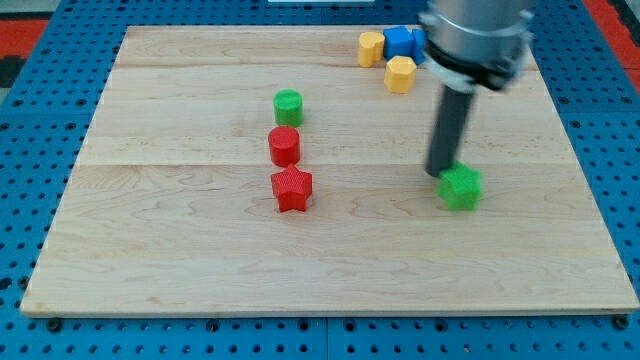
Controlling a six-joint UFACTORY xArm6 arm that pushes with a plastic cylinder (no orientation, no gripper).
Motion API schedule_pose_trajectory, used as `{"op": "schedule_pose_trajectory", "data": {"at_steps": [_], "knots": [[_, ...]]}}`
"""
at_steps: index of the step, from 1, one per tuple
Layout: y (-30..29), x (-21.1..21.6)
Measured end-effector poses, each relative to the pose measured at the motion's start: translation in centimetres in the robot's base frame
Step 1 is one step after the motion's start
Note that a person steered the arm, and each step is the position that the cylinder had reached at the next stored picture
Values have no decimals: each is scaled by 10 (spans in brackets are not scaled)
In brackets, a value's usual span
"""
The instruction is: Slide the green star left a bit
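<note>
The green star (461,188) lies on the wooden board (180,260) at the view's right, a little below the middle. My tip (440,174) sits right at the star's upper left edge, touching or almost touching it. The dark rod rises from there to the arm's grey body at the view's top right.
A green cylinder (288,105), a red cylinder (284,146) and a red star (292,189) form a column left of centre. At the view's top, two yellow blocks (372,47) (400,74) and a blue block (402,42) cluster beside the arm.
</note>
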State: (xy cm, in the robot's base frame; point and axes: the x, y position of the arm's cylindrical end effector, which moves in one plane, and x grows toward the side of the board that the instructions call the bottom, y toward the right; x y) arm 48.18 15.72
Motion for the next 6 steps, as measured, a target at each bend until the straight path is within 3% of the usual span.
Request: {"op": "schedule_pose_trajectory", "data": {"at_steps": [1,2,3,4,5,6], "knots": [[22,23],[18,-17],[118,8],[131,53],[73,60],[66,59]]}}
